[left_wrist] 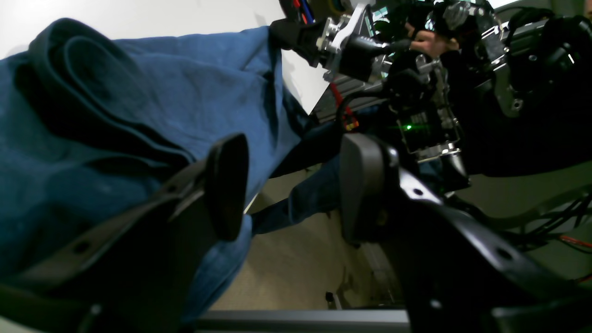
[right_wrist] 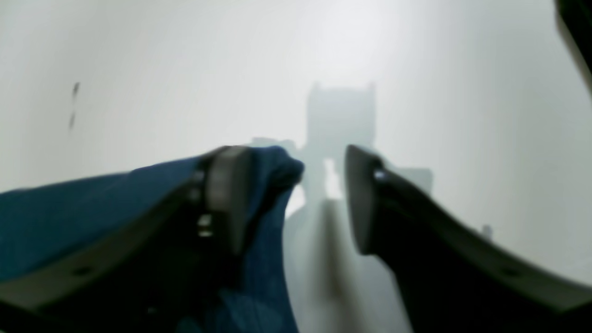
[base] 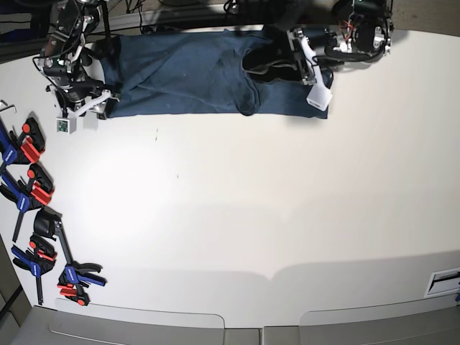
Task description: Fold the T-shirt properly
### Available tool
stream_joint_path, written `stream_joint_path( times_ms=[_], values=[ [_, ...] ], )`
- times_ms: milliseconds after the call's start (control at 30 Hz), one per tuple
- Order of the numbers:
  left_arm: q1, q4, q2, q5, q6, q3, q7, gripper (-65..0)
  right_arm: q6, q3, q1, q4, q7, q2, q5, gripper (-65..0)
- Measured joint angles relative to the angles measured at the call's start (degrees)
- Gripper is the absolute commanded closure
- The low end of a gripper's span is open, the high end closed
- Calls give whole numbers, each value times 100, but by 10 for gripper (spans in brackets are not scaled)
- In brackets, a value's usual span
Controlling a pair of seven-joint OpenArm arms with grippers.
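Base view: the T-shirt lies as a long band along the table's far edge — one lengthwise fold looks done, crosswise folds remain; long axis left-to-right. Left wrist: left end effector open, cloth beside it. Right wrist: right end effector open — cloth still between its fingers.

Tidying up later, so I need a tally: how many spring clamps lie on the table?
About 4, all along the table's left edge: one clamp highest, one below it, two nearest the front corner. They overlap, so some may be hidden.
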Motion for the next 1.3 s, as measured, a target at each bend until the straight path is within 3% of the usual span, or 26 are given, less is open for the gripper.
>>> stream_joint_path(
  times_ms=[133,267,533,800,1067,1300],
  values=[
    [2,0,-9,114,0,2,2,-296,-50,61,2,0,-125,186,76,-407],
    [0,0,-11,114,-2,0,0,-296,-48,356,2,-2,-382,297,962,-407],
    [0,0,-11,107,0,0,0,-296,621,990,-120,0,-1220,330,2752,-407],
    [-11,0,-9,111,-2,0,0,-296,824,1008,-813,-87,-1314,297,3222,-407],
    [-149,0,-11,125,0,0,2,-296,1331,1019,-717,-1464,-1248,315,4227,-407],
    [-190,0,-11,127,-2,0,2,-296,1370,1016,-586,-1762,-2037,313,5023,-406]
  ],
)
